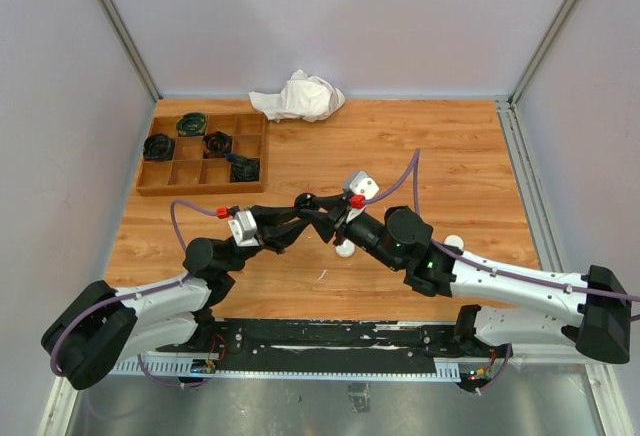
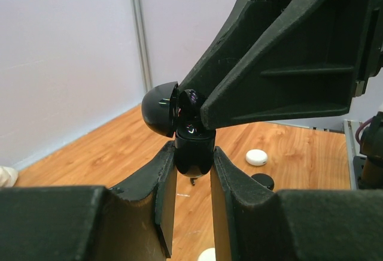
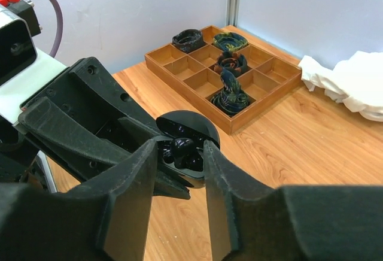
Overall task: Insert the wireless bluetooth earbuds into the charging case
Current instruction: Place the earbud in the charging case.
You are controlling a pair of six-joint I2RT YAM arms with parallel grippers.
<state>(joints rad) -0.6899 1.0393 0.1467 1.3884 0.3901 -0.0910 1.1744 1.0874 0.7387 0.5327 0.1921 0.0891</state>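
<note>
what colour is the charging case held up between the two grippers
The charging case is glossy black; clearest in the left wrist view.

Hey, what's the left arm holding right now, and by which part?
The black charging case, pinched across the sides of its lower half between the left jaws, lid flipped open.

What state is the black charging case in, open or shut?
Open: the charging case has its lid swung back, and a black earbud sits inside.
</note>
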